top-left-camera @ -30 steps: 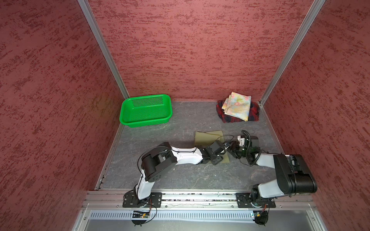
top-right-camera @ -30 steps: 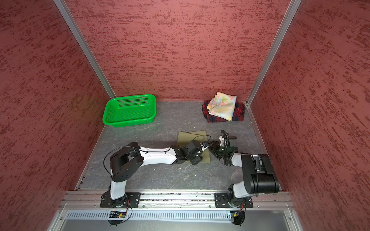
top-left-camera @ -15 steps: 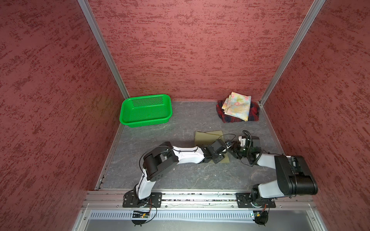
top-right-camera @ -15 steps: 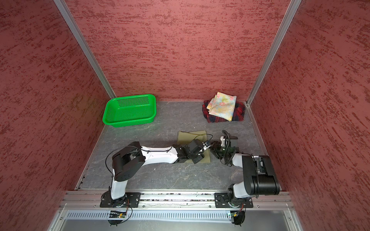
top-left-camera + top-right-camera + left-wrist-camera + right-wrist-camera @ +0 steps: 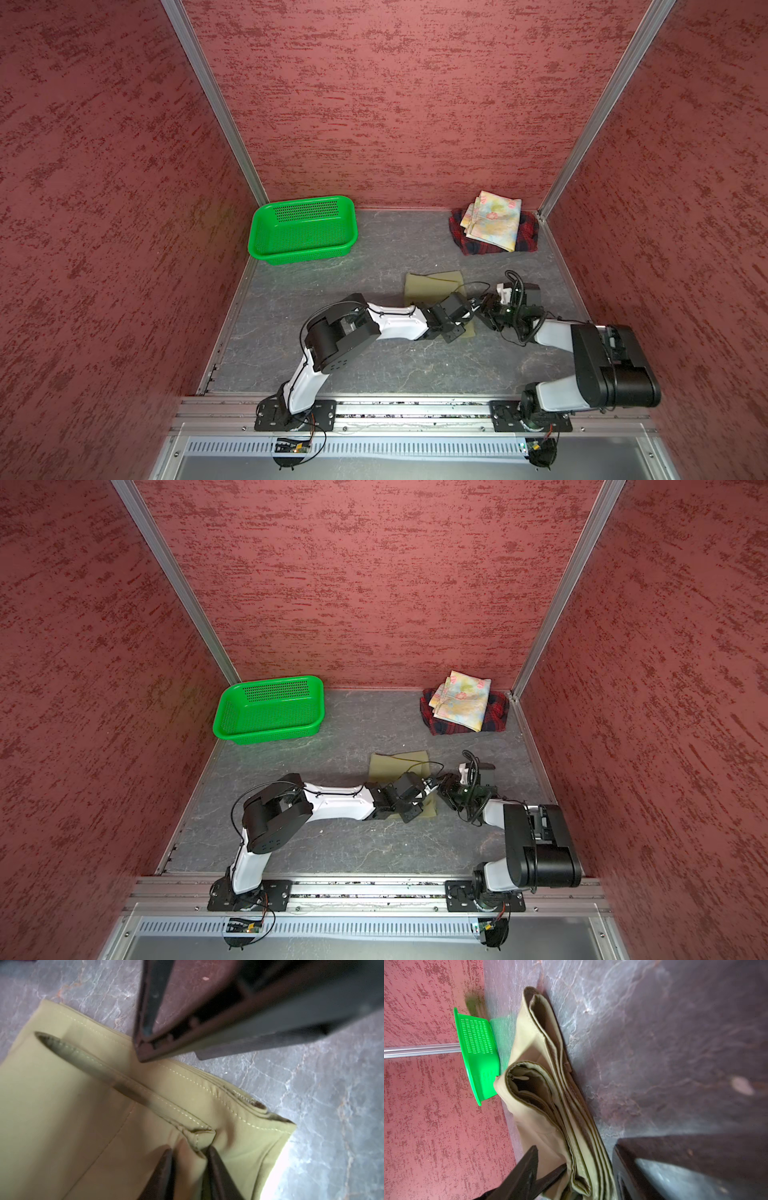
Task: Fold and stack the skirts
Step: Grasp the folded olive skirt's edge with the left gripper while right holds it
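Two stacked (floral skirt (image 5: 494,220) atop plaid skirt (image 5: 528,237)); left gripper (image 5: 190,1157) is closing on khaki skirt (image 5: 432,284), right gripper (image 5: 589,1157) straddles its folded edge, grip unclear; it still needs stacking.

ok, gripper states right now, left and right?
Left gripper: closing on a fold of the khaki skirt.
Right gripper: jaws astride the skirt's folded edge; whether they are clamped on it cannot be told.

Grey marbled tabletop (image 5: 374,365) with pale veining, walled on three sides. Green basket (image 5: 309,254) sits at the far left corner. Plaid skirt (image 5: 528,237) lies bundled at the far right corner. Khaki skirt (image 5: 432,284), folded in layers, lies near the middle, apart from both.
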